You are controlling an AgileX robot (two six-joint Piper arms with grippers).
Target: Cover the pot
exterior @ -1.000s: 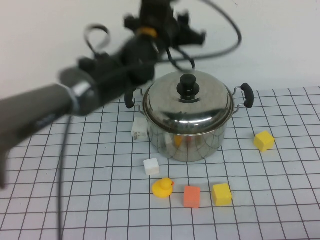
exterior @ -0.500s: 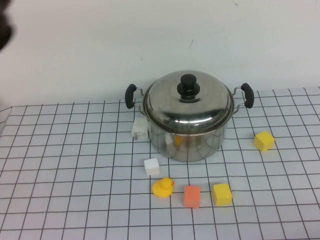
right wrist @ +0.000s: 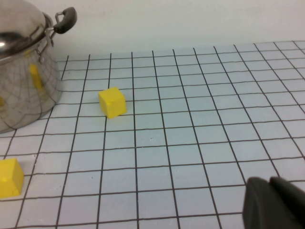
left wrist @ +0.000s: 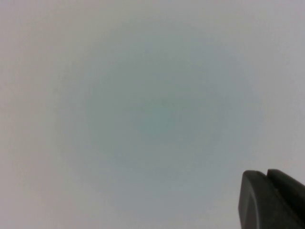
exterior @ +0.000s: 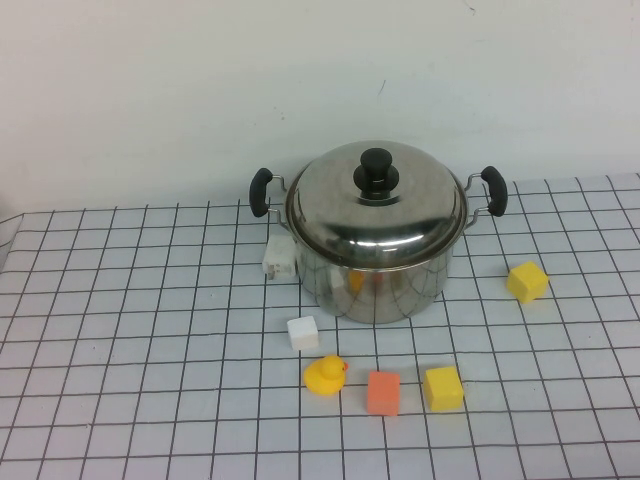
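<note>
Gridded bench point(exterior: 120, 330): lid point(exterior: 376, 205) now sits on pot point(exterior: 375, 285); left gripper point(left wrist: 272, 199) has withdrawn, right gripper point(right wrist: 274, 202) parked at 4 o'clock.

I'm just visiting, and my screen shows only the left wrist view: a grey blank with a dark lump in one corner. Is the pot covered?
Observer: Yes. In the high view the lid, with a black knob, sits on the pot.
Visitor: Where are the arms?
Observer: Neither appears in the high view. The dark lump on your screen is part of the left end effector.
Visitor: And the other one?
Observer: The right wrist view shows the right end effector over the grid mat on the pot's right side, facing a yellow block.
</note>
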